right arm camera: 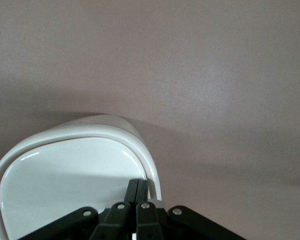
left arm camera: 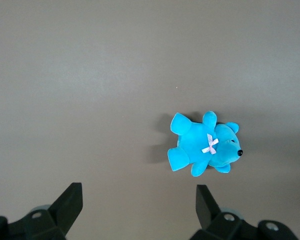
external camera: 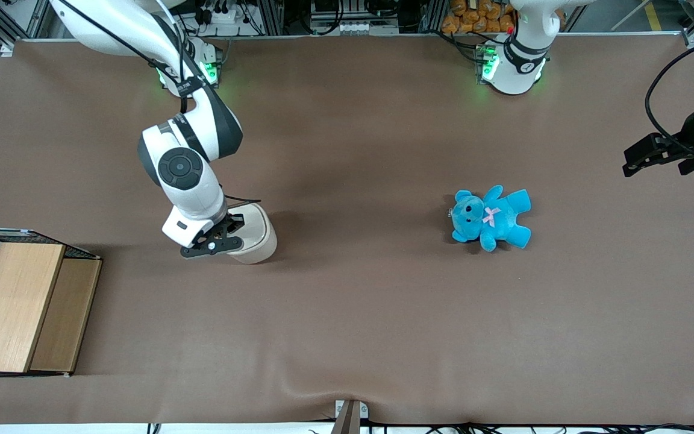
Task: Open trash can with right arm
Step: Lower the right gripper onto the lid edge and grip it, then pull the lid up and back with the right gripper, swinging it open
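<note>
The cream-white trash can (external camera: 256,235) stands on the brown table, partly covered by my right arm (external camera: 181,172). In the right wrist view its rounded-square lid (right arm camera: 65,180) lies flat and closed inside its rim. My gripper (external camera: 217,238) sits right above the can's top, on the side toward the working arm's end. Its two fingers (right arm camera: 138,187) are pressed together with nothing between them, their tips over the lid next to the rim (right arm camera: 151,172).
A blue teddy (external camera: 490,218) lies on the table toward the parked arm's end, also seen in the left wrist view (left arm camera: 202,145). A wooden box (external camera: 18,304) with a wire mesh beside it stands at the working arm's end, nearer the front camera than the can.
</note>
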{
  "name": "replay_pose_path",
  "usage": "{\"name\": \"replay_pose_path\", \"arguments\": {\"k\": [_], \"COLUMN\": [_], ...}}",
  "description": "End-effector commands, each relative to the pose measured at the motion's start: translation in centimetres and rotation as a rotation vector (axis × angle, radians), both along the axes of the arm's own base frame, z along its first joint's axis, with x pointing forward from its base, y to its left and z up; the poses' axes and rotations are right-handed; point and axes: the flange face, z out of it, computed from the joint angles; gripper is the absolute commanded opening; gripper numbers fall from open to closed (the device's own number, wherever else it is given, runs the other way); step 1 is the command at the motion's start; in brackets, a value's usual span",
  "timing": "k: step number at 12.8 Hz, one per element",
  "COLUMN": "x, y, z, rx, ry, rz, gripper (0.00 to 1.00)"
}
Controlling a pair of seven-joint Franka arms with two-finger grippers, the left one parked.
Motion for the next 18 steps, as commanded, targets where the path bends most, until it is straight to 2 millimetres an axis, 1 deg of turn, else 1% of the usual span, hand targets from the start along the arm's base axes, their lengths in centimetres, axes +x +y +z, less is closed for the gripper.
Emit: {"name": "replay_pose_path", "arguments": {"k": [1, 2, 3, 4, 5, 7, 8, 10, 11, 12, 14, 15, 16, 17, 18], "x": [-0.6, -0.4, -0.1, 0.2, 0.6, 1.2, 1.5, 1.5, 1.1, 0.7, -0.5, -1.0, -1.6, -2.2, -2.8], "y": [0.0, -0.2, 0.0, -0.3, -0.1, -0.1, -0.8, -3.6, -4.5, -6.2, -8.5, -10.4, -11.6, -13.1, -15.0], "z": [-1.5, -0.8, 0.6, 2.8, 5.3, 10.6, 12.7, 16.4, 18.2, 20.1, 23.6, 25.1, 26.7, 27.9, 29.1], "rx": [-0.016, -0.016, -0.001, -0.014, -0.018, 0.032, 0.046, 0.063, 0.069, 0.081, 0.119, 0.119, 0.123, 0.122, 0.121], "ry": [-0.006, -0.009, -0.025, -0.020, -0.013, -0.001, -0.009, -0.050, -0.053, -0.056, -0.059, -0.051, -0.043, -0.031, -0.027], "rz": [-0.018, -0.025, -0.030, -0.042, -0.057, -0.102, -0.122, -0.156, -0.137, -0.133, -0.153, -0.178, -0.181, -0.160, -0.144], "gripper": [0.00, 0.00, 0.15, 0.35, 0.62, 0.78, 0.81, 1.00, 1.00, 1.00, 1.00, 1.00, 1.00, 1.00, 1.00]}}
